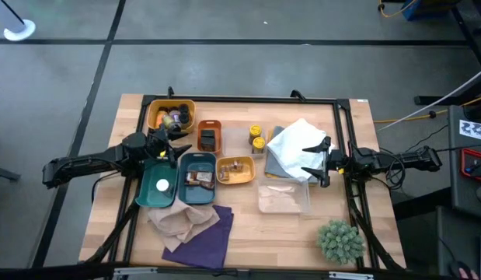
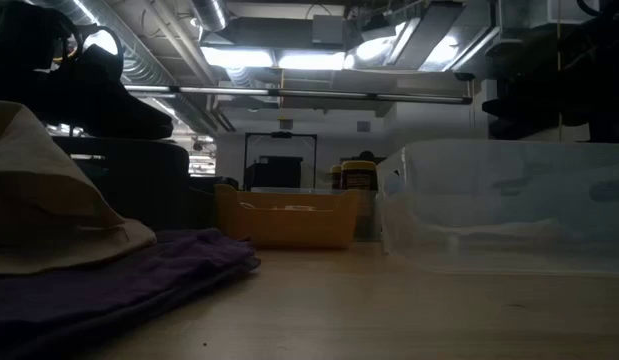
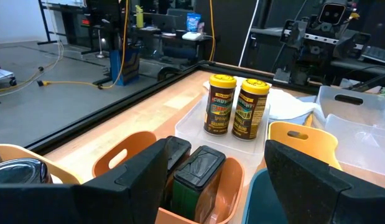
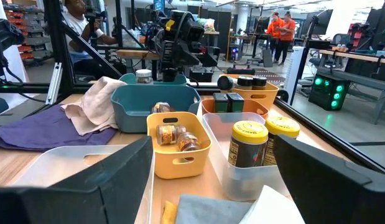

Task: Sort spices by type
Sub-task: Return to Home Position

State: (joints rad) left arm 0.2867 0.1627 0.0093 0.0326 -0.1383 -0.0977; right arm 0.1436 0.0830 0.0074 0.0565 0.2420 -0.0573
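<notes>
Toward the left of the pale wooden table (image 1: 279, 237), the left gripper (image 1: 172, 145) hangs with its two dark fingers spread wide and nothing between them, just beside the small orange plastic tray (image 1: 200, 127). That tray holds dark square bottles (image 3: 195, 177), packed side by side. Behind the gripper, at the table's far edge, the larger yellow plastic bin (image 1: 192, 107) holds several small jars (image 1: 172, 118) with mixed caps.

Beside the orange tray, two yellow-capped jars (image 3: 221, 106) with dark labels stand upright and touching in a shallow clear plastic tray (image 3: 195, 121). Nearer the front, a small yellow plastic bin (image 4: 180, 163) carries little brown-filled jars (image 4: 176, 135) lying on their sides. Next to it, a deep teal plastic bin (image 1: 184, 159) contains brown-filled jars (image 1: 198, 179), and a green plastic bin (image 1: 144, 198) beside that holds one white-capped bottle (image 1: 162, 186).

On the right side, the right gripper (image 1: 311, 159) sits at the edge of a crumpled white cloth (image 1: 294, 140), its fingers also wide apart and empty. A beige cloth (image 1: 176, 220) lies on a purple cloth (image 1: 205, 243) at the front, and a spiky green ball-shaped plant (image 1: 339, 239) sits at the front right corner.
</notes>
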